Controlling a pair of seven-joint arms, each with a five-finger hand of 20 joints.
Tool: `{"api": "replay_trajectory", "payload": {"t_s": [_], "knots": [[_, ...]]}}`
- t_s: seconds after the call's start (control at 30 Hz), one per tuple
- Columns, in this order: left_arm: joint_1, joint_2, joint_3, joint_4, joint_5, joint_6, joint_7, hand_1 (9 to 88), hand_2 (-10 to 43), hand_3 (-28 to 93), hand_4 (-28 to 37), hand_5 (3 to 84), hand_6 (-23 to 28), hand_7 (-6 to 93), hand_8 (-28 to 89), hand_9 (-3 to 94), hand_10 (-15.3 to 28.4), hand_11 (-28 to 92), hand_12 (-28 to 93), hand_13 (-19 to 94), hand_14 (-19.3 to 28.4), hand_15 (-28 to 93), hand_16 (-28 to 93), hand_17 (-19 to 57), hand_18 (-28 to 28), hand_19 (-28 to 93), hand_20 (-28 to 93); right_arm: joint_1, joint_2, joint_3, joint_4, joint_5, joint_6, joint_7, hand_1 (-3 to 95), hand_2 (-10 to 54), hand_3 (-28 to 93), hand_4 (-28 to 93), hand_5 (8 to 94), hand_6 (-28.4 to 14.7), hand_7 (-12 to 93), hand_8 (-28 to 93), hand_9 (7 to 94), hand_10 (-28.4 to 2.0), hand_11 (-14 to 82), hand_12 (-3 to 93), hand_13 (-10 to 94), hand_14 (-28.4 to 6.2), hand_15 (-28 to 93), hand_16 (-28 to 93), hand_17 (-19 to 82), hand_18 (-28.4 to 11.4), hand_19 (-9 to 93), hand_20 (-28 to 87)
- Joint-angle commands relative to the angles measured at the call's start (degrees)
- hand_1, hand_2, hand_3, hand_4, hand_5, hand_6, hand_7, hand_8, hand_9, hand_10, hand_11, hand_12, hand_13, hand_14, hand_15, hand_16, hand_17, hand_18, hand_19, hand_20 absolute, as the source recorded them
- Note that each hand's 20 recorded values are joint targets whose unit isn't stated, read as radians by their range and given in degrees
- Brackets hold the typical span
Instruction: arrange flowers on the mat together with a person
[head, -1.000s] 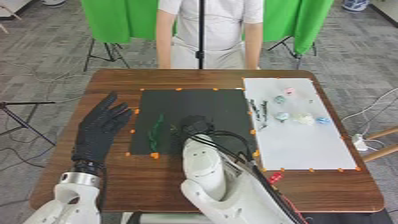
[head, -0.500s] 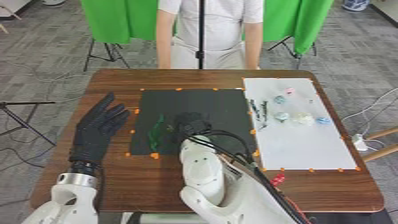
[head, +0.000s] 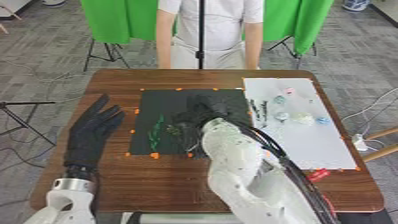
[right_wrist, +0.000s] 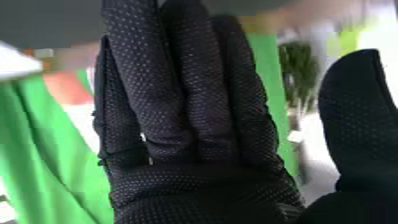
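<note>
Right hand (right_wrist: 200, 187) released, fingers straight above the black mat (head: 164, 100); green stem (head: 155, 133) laid there, presumably as the arrangement's base. Blossoms (head: 304, 119) rest on the white mat (head: 311, 150) — likely kept as stock — and the left hand (head: 92, 132), open, waits clear.

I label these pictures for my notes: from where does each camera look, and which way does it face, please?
Head view: on the robot's head, facing forward and down over the table and mat; both arms, left hand and right hand show.
Right wrist view: on the right arm's wrist, looking along the right hand, fingers up, toward green cloth.
Shared: right hand, green cloth.
</note>
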Motion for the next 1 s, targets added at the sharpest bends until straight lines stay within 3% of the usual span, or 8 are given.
{"api": "replay_trajectory", "payload": {"t_s": [0.03,0.13,0.27,0.33,0.37,0.5,0.57,1.0], "knots": [[5.0,1.37,-0.98,-0.11,0.17,2.76,3.64,23.8,10.0,72,-22.6,32.4,7.3,10.8,-9,30.0,19.2,21,10,23,23.2,34,-4,-9.3,19.8,47,9,-7.6,5.0,16.2,-7.3,29.9,14.6,0.0,25.6,1.0,69,-26,67.7,-4.1,12,-13,70.3,-18.1,15.4,11.8,65,-16.9,40,11,18,-22.9,71,-1],[5.4,2.32,-0.12,0.01,-0.62,3.42,6.7,23.0,10.0,72,-25.0,32.5,7.1,10.6,-9,30.2,18.9,21,11,24,23.7,37,-4,-8.6,20.3,49,11,-12.5,5.1,24.4,-8.6,46.1,19.5,-4.5,24.3,1.2,71,-27,63.0,-4.6,13,-13,65.9,-18.3,15.0,11.6,61,-17.9,40,11,15,-22.5,66,1],[6.0,2.43,0.15,0.27,1.44,4.68,7.78,21.9,10.0,71,-27.1,32.4,6.6,10.5,-9,30.7,18.5,21,11,25,23.8,38,-5,-7.8,20.5,50,12,-18.5,3.5,34.5,-6.2,76.8,21.4,-17.6,21.8,1.9,75,-28,56.1,-4.6,13,-13,57.8,-17.9,13.9,11.1,53,-19.6,36,11,11,-22.1,59,7],[6.3,2.1,0.34,0.3,0.94,4.48,8.81,21.6,10.0,71,-27.7,32.3,6.3,10.3,-9,30.9,18.3,20,11,25,23.6,37,-5,-6.4,20.0,51,12,-20.4,3.9,35.5,-6.2,79.5,23.9,-21.3,21.9,2.6,76,-28,52.3,-4.4,14,-14,54.3,-17.8,13.4,10.9,49,-20.4,34,12,10,-21.7,56,10],[6.1,2.79,1.1,0.34,0.02,5.17,10.64,21.4,9.9,71,-27.8,32.3,6.2,10.2,-9,31.0,18.2,20,11,26,23.5,37,-5,-5.8,19.9,51,12,-21.2,4.0,36.2,-5.9,79.6,23.2,-23.6,21.6,3.0,76,-28,51.2,-4.1,14,-14,53.3,-17.9,13.3,10.9,47,-20.4,33,12,9,-21.4,55,10],[5.7,3.24,2.3,0.64,0.2,7.06,13.75,20.6,9.7,71,-28.1,31.4,5.2,9.9,-9,31.3,17.8,19,11,26,23.3,36,-6,-3.7,19.5,51,12,-24.9,3.7,39.7,-5.7,88.3,23.7,-27.8,18.8,3.5,77,-28,47.7,-2.5,14,-14,48.6,-16.9,10.5,10.8,41,-20.2,24,14,7,-20.6,46,12],[5.7,3.03,1.99,0.77,1.27,7.12,13.49,20.3,9.6,72,-28.2,30.9,4.6,10.0,-10,31.3,17.7,19,11,27,23.0,35,-6,-3.0,19.4,51,12,-26.8,3.5,41.0,-6.1,89.1,24.4,-29.6,18.2,3.4,77,-28,45.5,-1.9,14,-14,46.3,-16.3,8.9,11.1,39,-20.5,20,17,6,-20.3,42,14],[4.1,2.92,2.29,1.31,1.05,5.02,10.95,19.1,9.5,72,-28.3,28.3,3.7,10.3,-9,29.3,16.7,17,12,25,21.9,31,-3,-7.8,19.4,43,9,-28.0,4.4,41.7,-5.7,90.4,27.0,-34.2,15.0,3.9,77,-28,40.1,-0.8,12,-13,42.1,-15.3,6.2,11.6,36,-20.6,12,22,5,-19.9,35,15]]}}
